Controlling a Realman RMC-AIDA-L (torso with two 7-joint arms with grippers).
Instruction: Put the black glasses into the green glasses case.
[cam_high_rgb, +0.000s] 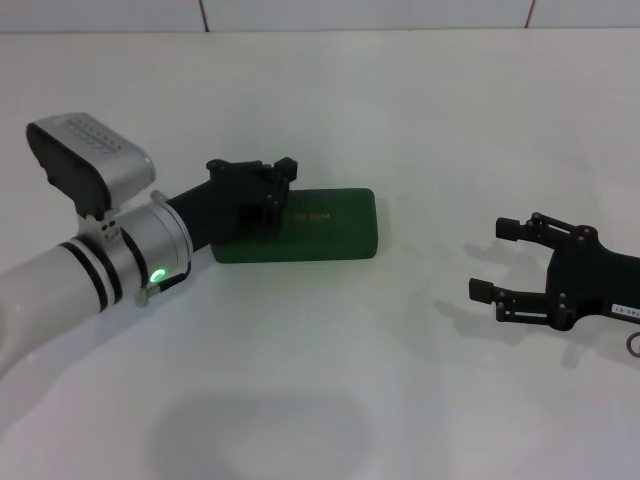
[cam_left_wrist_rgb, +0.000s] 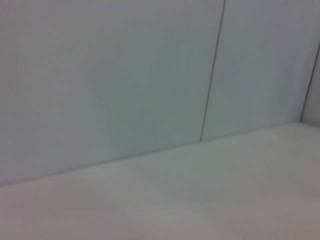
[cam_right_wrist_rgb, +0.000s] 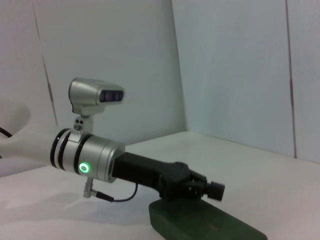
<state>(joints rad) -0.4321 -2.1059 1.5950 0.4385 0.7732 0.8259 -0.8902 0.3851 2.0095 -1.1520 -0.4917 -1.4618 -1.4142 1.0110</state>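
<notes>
I see the closed green glasses case (cam_high_rgb: 300, 227) under the left gripper (cam_high_rgb: 268, 190); jaws shut. Right gripper (cam_high_rgb: 492, 260), well right of case, jaws spread.

Gold lettering on green glasses case (cam_high_rgb: 330, 222) lid, seemingly one line; too small to read.

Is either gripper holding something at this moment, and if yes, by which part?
Nothing is held. The right gripper is open and empty, off to the right. The left gripper hovers over the closed green glasses case; no object shows in it.
</notes>
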